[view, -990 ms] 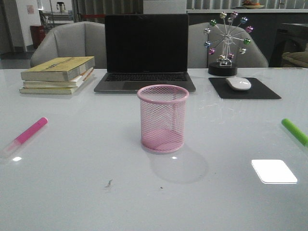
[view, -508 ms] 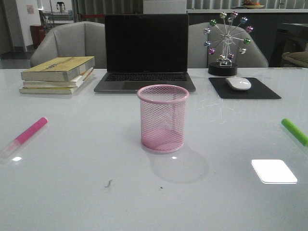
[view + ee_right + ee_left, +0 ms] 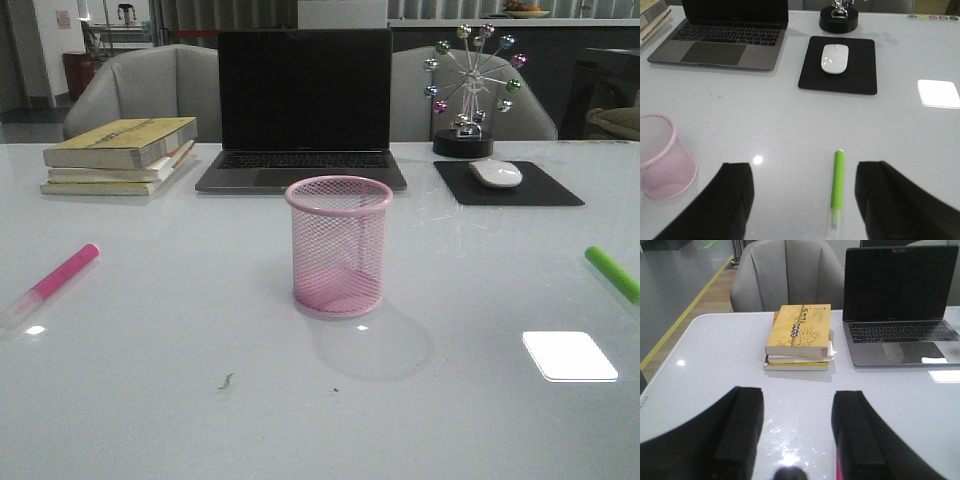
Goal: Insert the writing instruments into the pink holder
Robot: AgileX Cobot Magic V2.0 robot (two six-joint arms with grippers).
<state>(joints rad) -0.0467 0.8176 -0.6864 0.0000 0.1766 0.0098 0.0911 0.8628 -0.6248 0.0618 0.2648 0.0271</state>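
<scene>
Left gripper (image 3: 797, 440): fingers standing wide apart, gripping nothing, hovering over the table (image 3: 150, 400) near its left edge; a sliver of pink showing by one finger in the left wrist view.
Right gripper (image 3: 805, 210): fingers spread wide, nothing between them being held; the green marker (image 3: 838, 187) is lying on the surface in the gap between the fingers.
Green marker, place: lying flat at the table's right edge, pale end toward the gripper in the right wrist view; partly cut off at the frame edge in the front view.
Pink marker (image 3: 55, 280): lying flat near the table's left edge, pale end pointing toward the front edge.
Pink holder (image 3: 338, 246): standing upright mid-table, well apart from both markers; looking empty through the mesh.
Laptop (image 3: 303, 105): sitting open behind the holder, screen dark.
Books (image 3: 120, 155): stacked at the back left; yellow cover on top showing a hand drawing, text too small to read.
Mouse (image 3: 495, 173): resting on a black pad (image 3: 550, 190) at the back right.
Ferris-wheel ornament (image 3: 470, 85): standing behind the pad.
</scene>
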